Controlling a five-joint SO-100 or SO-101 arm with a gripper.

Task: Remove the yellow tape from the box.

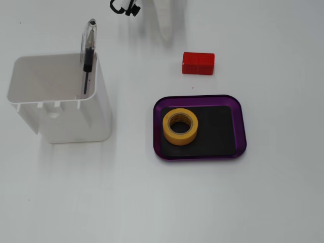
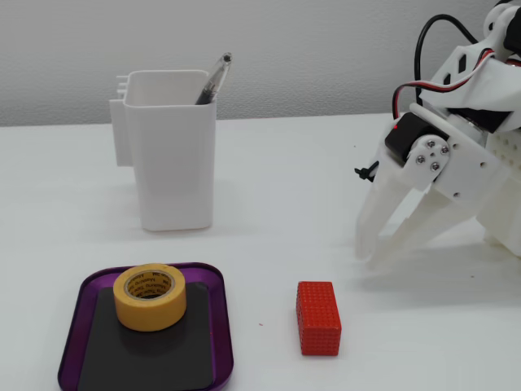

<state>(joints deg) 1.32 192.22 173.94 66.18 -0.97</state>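
Yellow tape (image 1: 180, 126) open above in box (image 1: 242, 132); red block (image 1: 198, 63) nearby; white container (image 1: 61, 98) well apart.

White arm (image 2: 456, 155), black servo, red-black cables

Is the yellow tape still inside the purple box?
Yes. The yellow tape lies flat on the black floor inside the box, near one end, and the tool is far away.

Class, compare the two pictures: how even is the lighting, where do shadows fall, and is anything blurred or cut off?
In the fixed view from above, light is bright and even; the white container casts a faint shadow, and the gripper is soft and cropped at the top edge. In the side fixed view, the yellow tape and red block look sharp, with soft shadows under the gripper.
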